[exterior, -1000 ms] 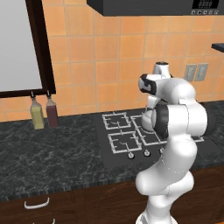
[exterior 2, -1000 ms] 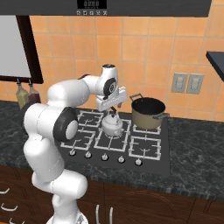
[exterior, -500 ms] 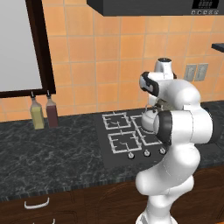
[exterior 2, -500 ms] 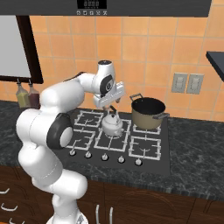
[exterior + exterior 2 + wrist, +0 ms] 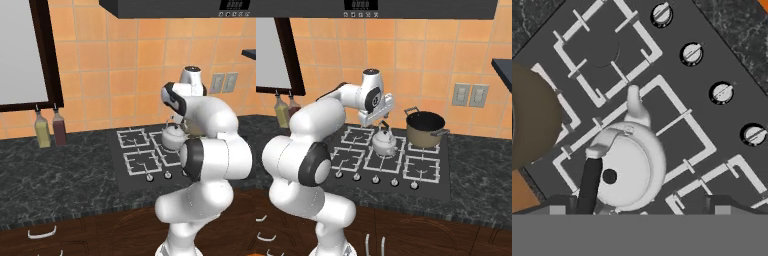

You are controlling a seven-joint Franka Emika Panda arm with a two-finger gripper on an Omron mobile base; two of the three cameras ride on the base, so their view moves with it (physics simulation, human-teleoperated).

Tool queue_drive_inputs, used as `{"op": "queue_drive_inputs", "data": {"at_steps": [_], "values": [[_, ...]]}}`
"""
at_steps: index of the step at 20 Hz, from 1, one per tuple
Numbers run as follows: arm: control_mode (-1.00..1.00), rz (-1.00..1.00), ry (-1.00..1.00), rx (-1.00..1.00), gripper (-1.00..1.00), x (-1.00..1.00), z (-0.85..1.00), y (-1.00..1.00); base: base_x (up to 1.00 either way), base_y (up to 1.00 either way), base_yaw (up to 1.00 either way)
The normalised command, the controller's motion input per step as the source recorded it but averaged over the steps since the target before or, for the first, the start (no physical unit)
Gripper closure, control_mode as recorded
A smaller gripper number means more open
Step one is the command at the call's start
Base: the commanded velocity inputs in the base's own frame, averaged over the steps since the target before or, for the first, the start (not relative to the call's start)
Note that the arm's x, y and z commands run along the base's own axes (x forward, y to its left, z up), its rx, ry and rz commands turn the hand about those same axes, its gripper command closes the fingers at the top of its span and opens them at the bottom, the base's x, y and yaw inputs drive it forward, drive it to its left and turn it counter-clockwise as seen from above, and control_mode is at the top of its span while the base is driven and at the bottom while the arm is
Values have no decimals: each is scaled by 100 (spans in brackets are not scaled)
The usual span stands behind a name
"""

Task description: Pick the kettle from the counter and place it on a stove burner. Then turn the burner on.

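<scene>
kettle (image 5: 384, 143) on stove burner (image 5: 385, 154)

Tan pot (image 5: 425, 129) on rear grate; 2 bottles (image 5: 51, 128) against the wall.

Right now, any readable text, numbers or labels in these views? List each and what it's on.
None can be read.
Display on the range hood: light digits on a dark panel, too small and blurred to read.
Row of small buttons under that display: no legible marks.
Stove knobs: a pointer bar each, no numbers or words visible.
Kettle, pot, two bottles, wall outlets: no lettering visible.
</scene>
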Motion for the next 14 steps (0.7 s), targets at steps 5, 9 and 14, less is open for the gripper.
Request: {"op": "queue_drive_inputs", "data": {"at_steps": [5,9,14], "values": [[-100,35,-2,-2,-100,-44,0,-5,0,0,0],[-100,38,3,-14,-100,-8,11,0,0,0,0],[-100,49,9,-19,-100,0,1,0,0,0,0]]}}
